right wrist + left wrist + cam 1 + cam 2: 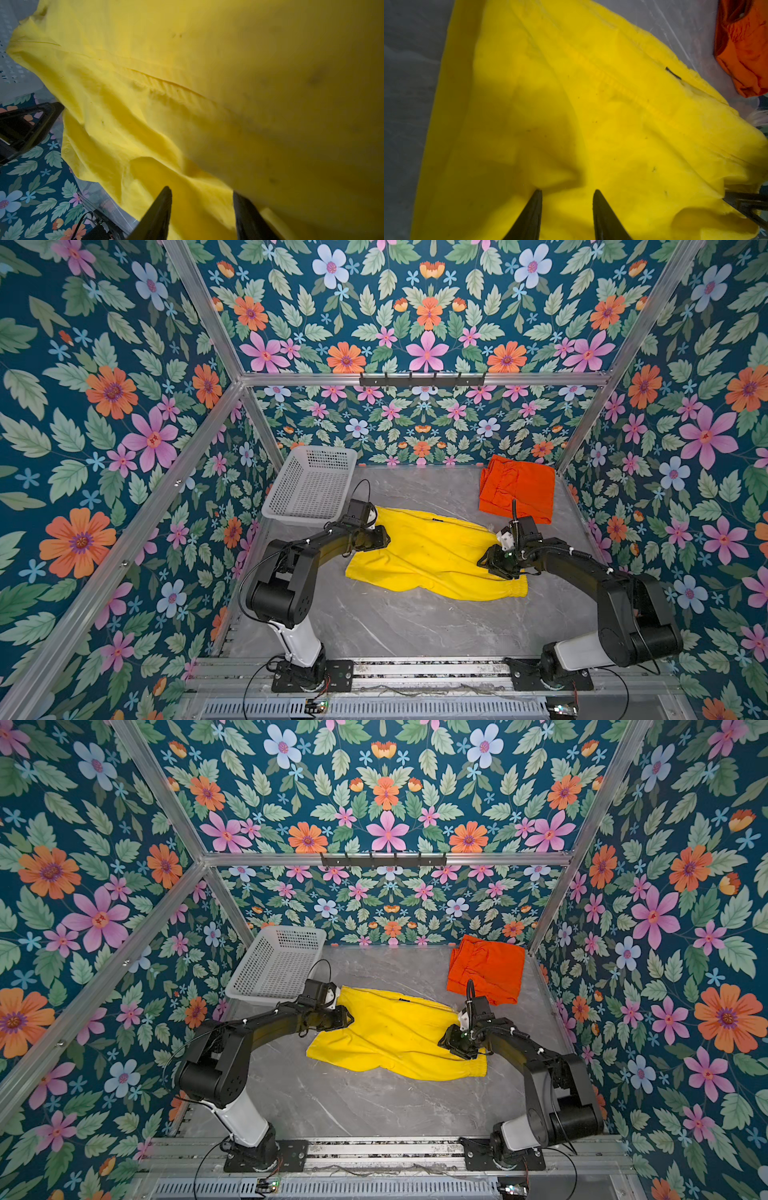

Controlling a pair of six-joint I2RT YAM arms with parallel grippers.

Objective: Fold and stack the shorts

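The yellow shorts [432,556] [395,1036] lie spread and creased across the middle of the table, waistband towards the right. My left gripper [380,537] [345,1017] rests on their left edge; in the left wrist view its jaws [567,191] stand apart over yellow fabric [591,104], which puckers at one tip. My right gripper [488,562] [446,1042] is over the waistband end; its jaws [201,190] also stand apart with yellow cloth [187,93] between and under them. The orange shorts [517,489] [486,969] [743,52] lie folded at the back right.
A white perforated basket [324,452] [291,932] stands at the back left, close behind my left wrist. Flowered walls and aluminium posts enclose the grey marble table [415,626]. The arm bases sit on a rail along the front edge.
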